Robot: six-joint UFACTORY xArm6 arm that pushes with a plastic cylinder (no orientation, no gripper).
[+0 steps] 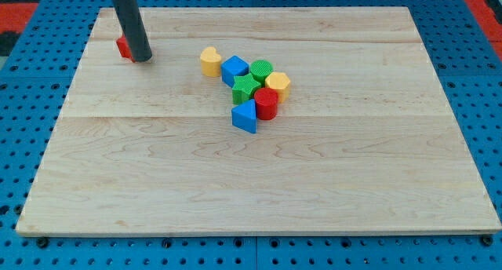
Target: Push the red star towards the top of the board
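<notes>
A red block [122, 45], mostly hidden behind my rod, lies near the board's top left; its shape cannot be made out. My tip [142, 58] rests on the board just right of it, touching or nearly touching it. In the upper middle sits a tight cluster: a yellow heart [209, 60], a blue cube [234, 69], a green cylinder [261, 70], a yellow hexagon [278, 84], a green star [246, 88], a red cylinder [267, 103] and a blue triangle [245, 116].
The wooden board [259, 184] lies on a blue pegboard table [16, 144]. The board's top edge runs close above the red block.
</notes>
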